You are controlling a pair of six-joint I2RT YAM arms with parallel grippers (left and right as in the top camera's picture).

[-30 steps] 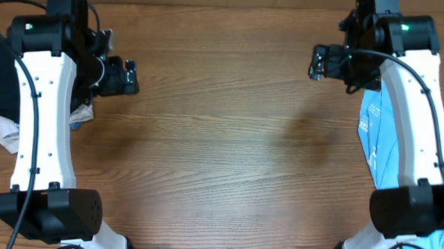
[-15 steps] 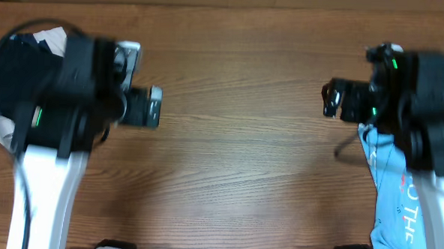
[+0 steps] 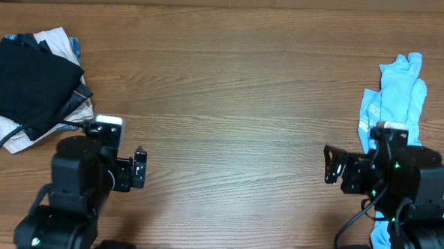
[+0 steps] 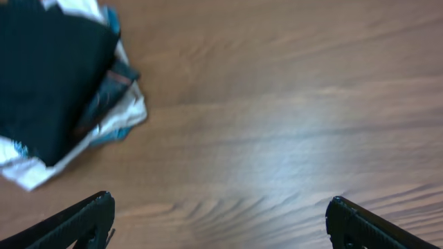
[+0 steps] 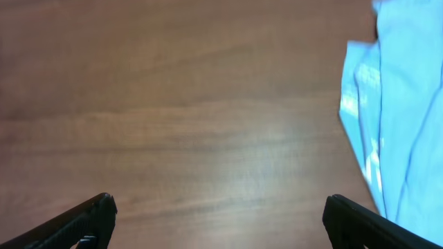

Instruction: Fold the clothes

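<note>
Clothes lie in two soft heaps at the sides of the wooden tabletop (image 3: 238, 103). A black tee (image 3: 29, 82), plain, matte and folded into a rough slab with fairly straight edges, sits beyond the left pincer (image 3: 138, 177) and off to its left, well apart from it. It tops a rumpled layer of white cloth (image 3: 57, 38) with teal trim, which pokes out around its edges; in the left wrist view the black tee (image 4: 48, 69) fills the upper left corner, with the white fringe curling below it.

A blue tee (image 3: 394, 94), light and thin, lies crumpled in a long, creased strip beyond the right pincer (image 3: 331, 165) and to its right, with a patch of white lettering near its inner edge. Its near end runs under the right arm. In the right wrist view the blue tee (image 5: 408, 104) shows fine seams and soft folds.

Both pincers stand wide open with nothing between the dark, tapered fingers. Each wrist view shows only smooth brown wood grain with a dull sheen between them, for the left pincer (image 4: 220, 207) and the right pincer (image 5: 218, 204) alike
</note>
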